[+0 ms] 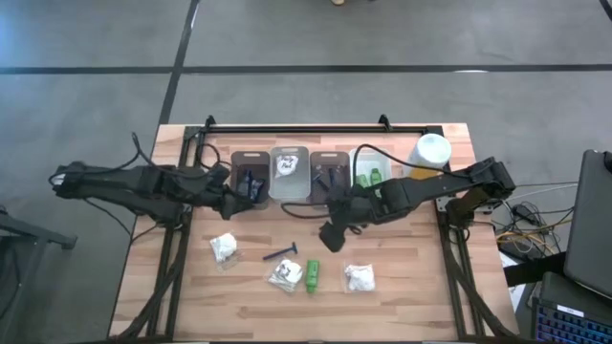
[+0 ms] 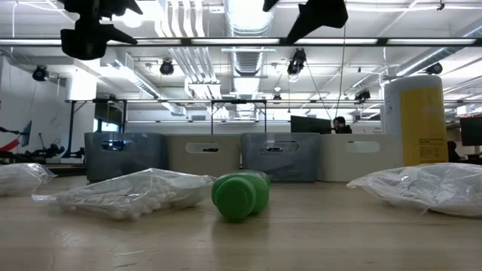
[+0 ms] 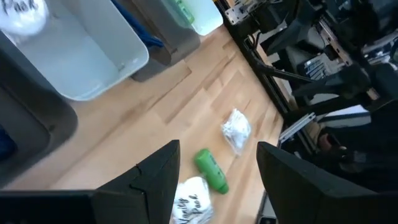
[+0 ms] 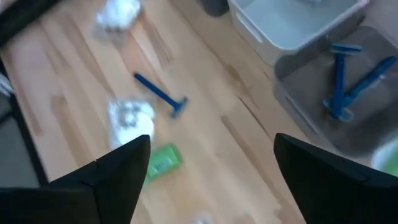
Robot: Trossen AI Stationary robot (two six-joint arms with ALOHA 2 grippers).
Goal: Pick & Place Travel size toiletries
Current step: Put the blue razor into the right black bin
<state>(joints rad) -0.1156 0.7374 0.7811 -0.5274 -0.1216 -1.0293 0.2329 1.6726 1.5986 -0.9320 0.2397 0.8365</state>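
Observation:
Loose toiletries lie flat on the wooden table: a white packet (image 1: 223, 247), a blue-handled razor (image 1: 282, 252), a second packet (image 1: 284, 275), a green bottle (image 1: 312, 276) on its side, and a third packet (image 1: 360, 278). My left gripper (image 1: 239, 198) hangs open above the table at the near edge of the leftmost bin (image 1: 251, 177); in its wrist view the left gripper (image 3: 217, 149) has nothing between its fingers. My right gripper (image 1: 333, 237) hangs open above the table, right of the razor (image 4: 160, 94), and touches nothing.
Four bins stand in a row along the far side: a grey one with dark blue items, a white one (image 1: 289, 172) with a packet, a grey one (image 1: 328, 172) with razors, and a pale one (image 1: 368, 174) with green bottles. A tall yellow bottle (image 1: 430, 153) stands far right.

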